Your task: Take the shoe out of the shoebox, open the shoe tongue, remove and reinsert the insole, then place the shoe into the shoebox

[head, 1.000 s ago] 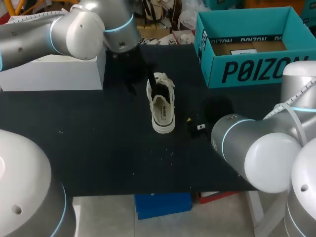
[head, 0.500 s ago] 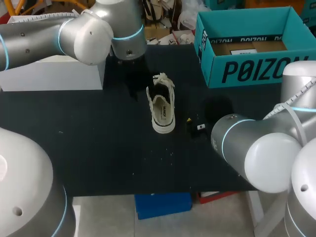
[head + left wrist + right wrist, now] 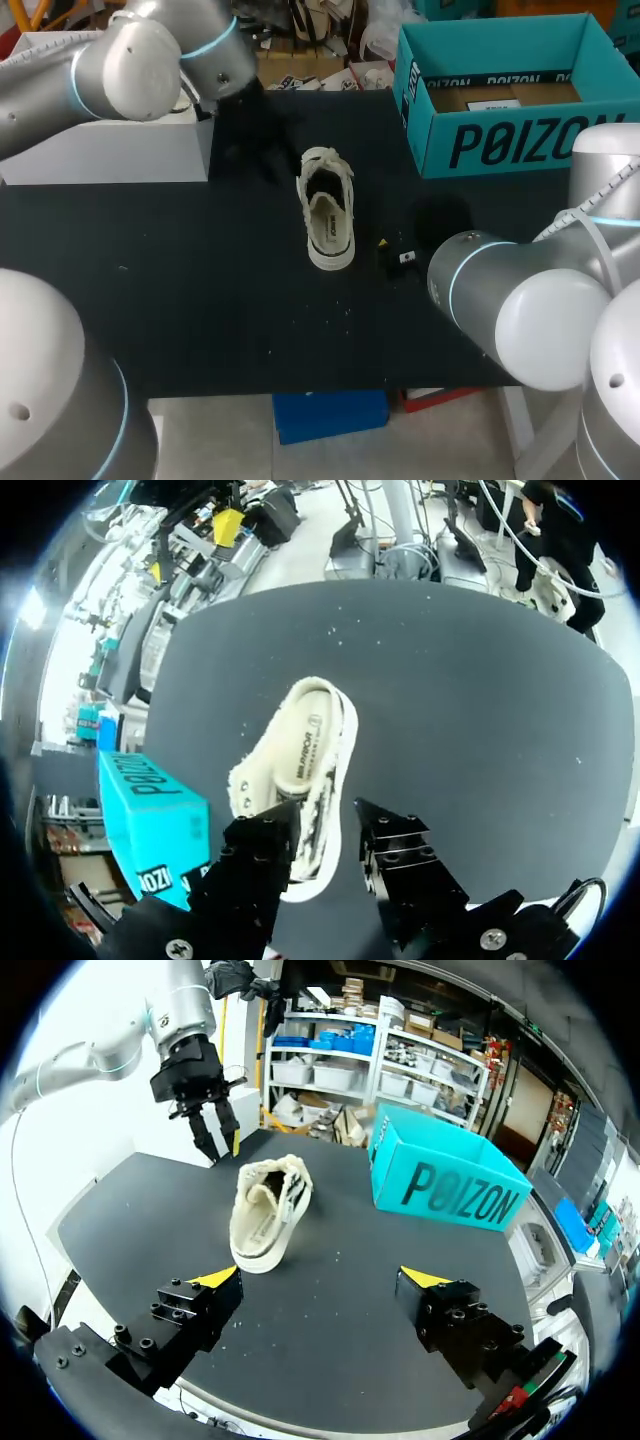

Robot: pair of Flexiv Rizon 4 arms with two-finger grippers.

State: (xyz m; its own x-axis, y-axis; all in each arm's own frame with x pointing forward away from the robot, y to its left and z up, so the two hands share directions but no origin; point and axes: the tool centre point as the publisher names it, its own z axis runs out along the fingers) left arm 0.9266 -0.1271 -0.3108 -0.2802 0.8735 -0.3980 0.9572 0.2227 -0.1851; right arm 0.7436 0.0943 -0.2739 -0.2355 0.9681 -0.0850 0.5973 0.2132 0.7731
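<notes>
The left gripper (image 3: 327,818) hangs released above the table, its two dark fingers (image 3: 262,852) parted and touching nothing, and the laced end of the shoe (image 3: 300,765) shows through the gap, down below them. The right wrist view makes it plain: that gripper hovers clear of the tabletop, just beyond the shoe's laced end. Over to the right gripper (image 3: 318,1280), which is spread wide as well, yellow tips well apart, low over the near part of the table and gripping nothing. The shoe sits ahead of it, heel end towards it. And there is the shoe itself, a cream low sneaker out of its box, standing upright on its sole near the middle of the black table (image 3: 200,300). Its laces are loose and ruffled, its mouth is open and the pale insole (image 3: 328,228) lies inside. How far back the tongue is pulled cannot be told. The teal shoebox (image 3: 500,145) stands open-topped at the table's far right, well apart from the shoe, with brown card showing inside. A white block (image 3: 100,150) sits at the far left, under the left arm (image 3: 120,70), which comes in from that corner. The right arm (image 3: 520,300) enters from the near right, its elbow covering most of its gripper in the head view.
</notes>
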